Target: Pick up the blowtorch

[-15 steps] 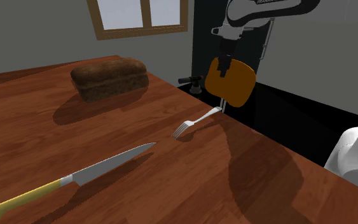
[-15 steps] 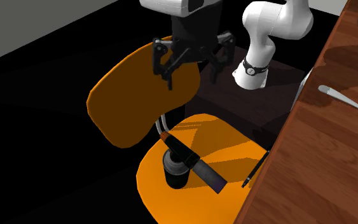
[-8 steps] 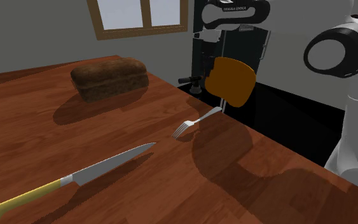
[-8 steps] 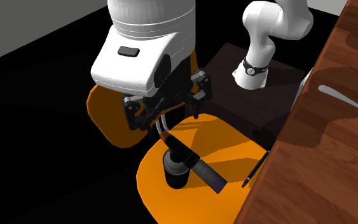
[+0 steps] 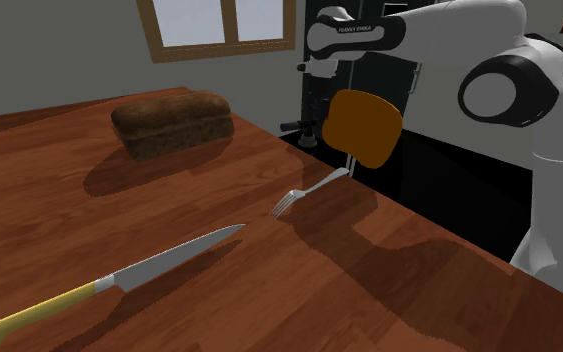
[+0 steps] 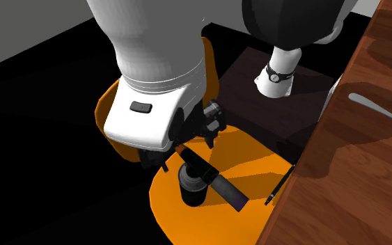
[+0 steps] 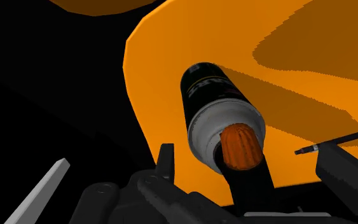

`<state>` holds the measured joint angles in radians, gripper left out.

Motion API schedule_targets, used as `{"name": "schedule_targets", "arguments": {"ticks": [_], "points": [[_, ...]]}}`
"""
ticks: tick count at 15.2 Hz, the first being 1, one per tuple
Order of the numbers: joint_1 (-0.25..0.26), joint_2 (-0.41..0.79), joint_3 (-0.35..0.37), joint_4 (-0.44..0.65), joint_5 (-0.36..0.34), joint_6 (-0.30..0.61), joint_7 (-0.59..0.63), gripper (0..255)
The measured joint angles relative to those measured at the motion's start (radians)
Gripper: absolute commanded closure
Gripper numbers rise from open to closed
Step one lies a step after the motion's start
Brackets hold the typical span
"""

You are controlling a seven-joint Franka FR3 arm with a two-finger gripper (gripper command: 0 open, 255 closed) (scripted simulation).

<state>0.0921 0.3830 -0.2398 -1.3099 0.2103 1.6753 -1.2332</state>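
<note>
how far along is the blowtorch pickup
Done: the claw is lined up over the blowtorch, which stands on the orange chair seat. In hand: the open fingers straddle its orange nozzle without touching. Left: closing on it and lifting it off the seat.

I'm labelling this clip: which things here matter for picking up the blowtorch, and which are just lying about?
In the job: blowtorch; open pincer over it; orange chair seat under it.
Lying about: bread loaf, knife and fork, all on the wooden table.
</note>
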Motion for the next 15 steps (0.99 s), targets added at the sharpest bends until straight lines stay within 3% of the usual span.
{"name": "schedule_targets", "arguments": {"ticks": [1,2,15], "points": [[0.001,0.002,0.0,-0.008,0.0,0.01,-0.001,0],[0.002,0.0,0.001,-0.018,0.0,0.017,-0.001,255],[0.001,0.0,0.0,0.005,0.0,-0.005,0.002,255]]}}
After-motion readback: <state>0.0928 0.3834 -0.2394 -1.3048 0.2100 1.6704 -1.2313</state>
